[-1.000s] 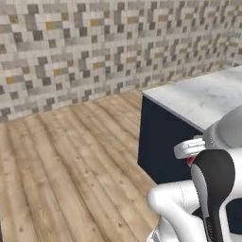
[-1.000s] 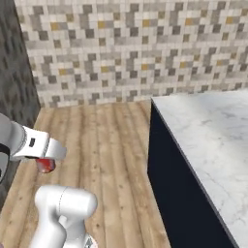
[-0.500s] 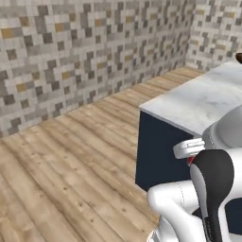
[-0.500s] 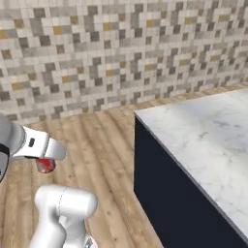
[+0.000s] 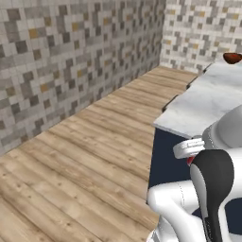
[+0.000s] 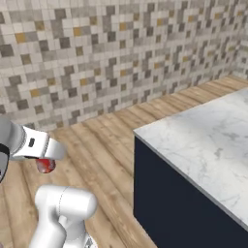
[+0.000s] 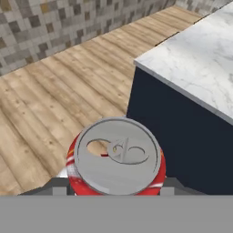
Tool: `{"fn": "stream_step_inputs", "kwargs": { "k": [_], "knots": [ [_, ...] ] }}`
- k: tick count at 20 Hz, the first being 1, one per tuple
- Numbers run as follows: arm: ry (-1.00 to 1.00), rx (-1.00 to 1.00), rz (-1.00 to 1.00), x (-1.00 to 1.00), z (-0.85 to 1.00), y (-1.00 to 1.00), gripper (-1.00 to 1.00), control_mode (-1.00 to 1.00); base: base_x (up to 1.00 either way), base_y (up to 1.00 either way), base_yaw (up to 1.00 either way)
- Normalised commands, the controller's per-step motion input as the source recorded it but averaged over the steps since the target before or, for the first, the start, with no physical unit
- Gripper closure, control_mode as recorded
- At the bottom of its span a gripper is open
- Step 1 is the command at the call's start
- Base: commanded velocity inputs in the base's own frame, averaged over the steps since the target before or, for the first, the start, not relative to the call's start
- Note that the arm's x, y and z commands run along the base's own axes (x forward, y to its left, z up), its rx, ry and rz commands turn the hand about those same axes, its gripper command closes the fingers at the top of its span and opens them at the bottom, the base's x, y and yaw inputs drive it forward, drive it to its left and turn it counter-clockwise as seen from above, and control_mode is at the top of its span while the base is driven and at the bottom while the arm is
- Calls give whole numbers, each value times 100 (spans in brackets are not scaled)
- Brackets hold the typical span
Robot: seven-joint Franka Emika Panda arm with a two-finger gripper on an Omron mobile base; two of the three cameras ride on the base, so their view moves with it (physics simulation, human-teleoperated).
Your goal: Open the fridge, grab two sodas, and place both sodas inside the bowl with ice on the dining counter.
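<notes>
My gripper point(image 7: 116, 184) is shut on a red soda can point(image 7: 116, 157) with a silver top, held upright close to the arm. The can's red side peeks out under the hand in the left base view point(image 5: 190, 160) and in the right base view point(image 6: 45, 165). The dining counter point(image 6: 203, 145), a white veined marble slab on dark navy sides, stands just ahead to the right; its near corner point(image 7: 182, 63) lies beyond the can. The reddish-brown bowl point(image 5: 232, 57) sits far off on the counter's far end. The fridge is out of view.
A wooden plank floor point(image 5: 85, 156) stretches to the left of the counter. A mosaic tile wall point(image 5: 71, 56) runs along the far side and turns a corner behind the counter's far end.
The base has turned or driven, so the whole scene has shifted: the counter's corner has swung in the views and the bowl has come into sight. The can stays in my grip.
</notes>
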Motion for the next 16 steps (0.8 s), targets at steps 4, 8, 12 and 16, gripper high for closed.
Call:
{"fn": "stream_step_inputs", "kwargs": {
  "k": [4, 8, 12, 16],
  "knots": [
    [0, 0, 0, 0, 0, 0, 100, 100, 79, 95, -36],
    [0, 0, 0, 0, 0, 0, 100, 100, 78, 93, -37],
    [0, 0, 0, 0, 0, 0, 100, 100, 77, 94, -37],
    [0, 0, 0, 0, 0, 0, 100, 100, 76, 95, -36]
  ]
}}
